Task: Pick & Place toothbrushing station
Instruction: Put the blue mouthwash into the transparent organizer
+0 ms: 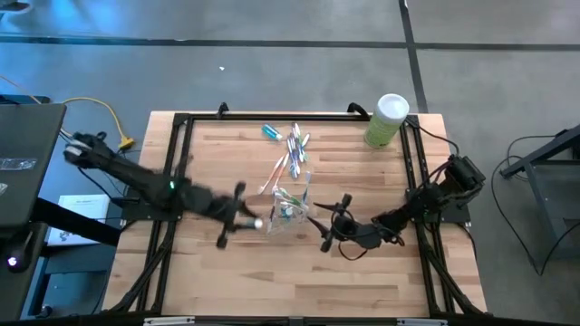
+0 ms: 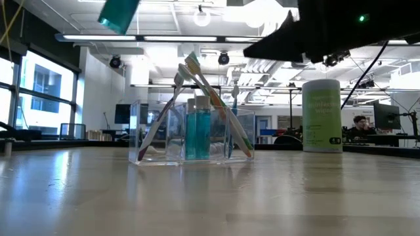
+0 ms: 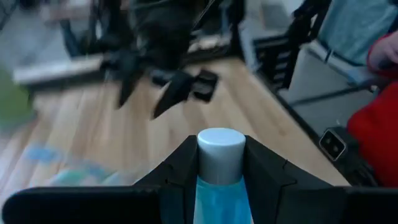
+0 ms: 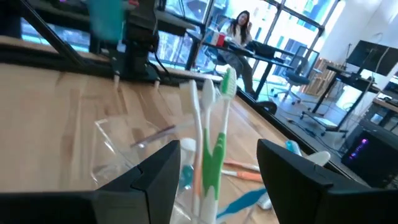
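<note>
Teal tube [image 3: 219,186], light and squashy, sits clamped in my left gripper [image 3: 221,163] near its white cap, above the cup [image 1: 288,215] mid-bench; right gripper [image 1: 326,225] gapes beside the cup

the clear plastic cup [image 2: 190,134] stands upright near the middle of the table, holding several slim toothbrushes [image 2: 209,98] that lean crosswise with their heads above its rim, plus upright teal toothpaste tubes [image 2: 197,134] inside it. more multicoloured toothbrushes [image 1: 294,145] lie scattered flat on the wood beyond the cup, with a teal tube [image 1: 270,132] beside them. another teal tube with a white cap [image 3: 220,171] is held clear of the table, above and to one side of the cup.
</note>
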{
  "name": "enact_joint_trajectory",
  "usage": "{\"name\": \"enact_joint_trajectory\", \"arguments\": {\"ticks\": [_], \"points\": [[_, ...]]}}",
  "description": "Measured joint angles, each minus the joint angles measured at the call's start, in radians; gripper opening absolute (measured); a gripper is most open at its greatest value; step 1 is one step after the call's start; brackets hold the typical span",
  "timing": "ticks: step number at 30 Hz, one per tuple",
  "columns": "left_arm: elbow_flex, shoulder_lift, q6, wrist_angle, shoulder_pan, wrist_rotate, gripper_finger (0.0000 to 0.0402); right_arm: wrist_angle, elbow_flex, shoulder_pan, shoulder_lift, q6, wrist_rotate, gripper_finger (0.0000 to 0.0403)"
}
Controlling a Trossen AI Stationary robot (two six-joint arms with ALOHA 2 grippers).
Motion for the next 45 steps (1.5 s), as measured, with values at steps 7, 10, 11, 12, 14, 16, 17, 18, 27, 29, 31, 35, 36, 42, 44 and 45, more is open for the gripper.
{"name": "enact_joint_trajectory", "arguments": {"ticks": [7, 10, 11, 12, 14, 16, 17, 18, 27, 29, 31, 35, 36, 42, 44, 45], "points": [[-0.197, 0.219, 0.143, 0.741, -0.134, -0.222, 0.0089, 0.028, 0.000, 0.010, 0.000, 0.008, -0.005, 0.0205], [-0.185, 0.363, 0.119, 0.931, -0.118, -0.225, 0.0089, 0.038, 0.000, 0.012, 0.000, 0.015, -0.006, 0.0205], [-0.178, 0.412, 0.107, 0.988, -0.108, -0.227, 0.0089, 0.039, 0.000, 0.013, 0.000, 0.016, -0.006, 0.0205], [-0.177, 0.455, 0.104, 1.040, -0.100, -0.236, 0.0089, 0.040, 0.000, 0.014, 0.000, 0.016, -0.007, 0.0205], [-0.174, 0.533, 0.128, 1.136, -0.082, -0.252, 0.0089, 0.040, 0.000, 0.020, 0.000, 0.017, -0.005, 0.0205], [-0.173, 0.584, 0.152, 1.212, -0.063, -0.283, 0.0089, 0.040, 0.000, 0.025, 0.000, 0.014, -0.004, 0.0205], [-0.173, 0.604, 0.159, 1.248, -0.055, -0.303, 0.0089, 0.039, 0.000, 0.027, 0.000, 0.014, -0.004, 0.0205], [-0.173, 0.618, 0.159, 1.271, -0.047, -0.318, 0.0089, 0.034, 0.000, 0.028, 0.000, 0.013, -0.004, 0.0205], [-0.172, 0.673, 0.088, 1.268, 0.006, -0.370, 0.0089, 0.030, 0.000, 0.029, 0.000, 0.011, -0.003, 0.0205], [-0.172, 0.673, 0.104, 1.266, 0.000, -0.386, 0.0089, 0.031, 0.000, 0.029, 0.000, 0.011, -0.003, 0.0205], [-0.172, 0.673, 0.105, 1.248, -0.005, -0.402, 0.0089, 0.033, 0.000, 0.029, 0.000, 0.011, -0.003, 0.0205], [-0.172, 0.673, 0.089, 1.207, -0.008, -0.412, 0.0089, 0.041, 0.000, 0.028, 0.000, 0.011, -0.003, 0.0205], [-0.172, 0.673, 0.095, 1.202, -0.006, -0.417, 0.0089, 0.042, 0.000, 0.028, 0.000, 0.011, -0.003, 0.0205], [-0.172, 0.673, 0.105, 1.195, 0.014, -0.427, 0.0089, 0.044, 0.000, 0.028, 0.000, 0.011, -0.003, 0.0205], [-0.172, 0.672, 0.075, 1.166, 0.027, -0.427, 0.0089, 0.043, 0.000, 0.028, 0.000, 0.011, -0.004, 0.0205], [-0.172, 0.672, 0.061, 1.154, 0.033, -0.427, 0.0089, 0.043, 0.000, 0.028, 0.000, 0.011, -0.004, 0.0205]]}}
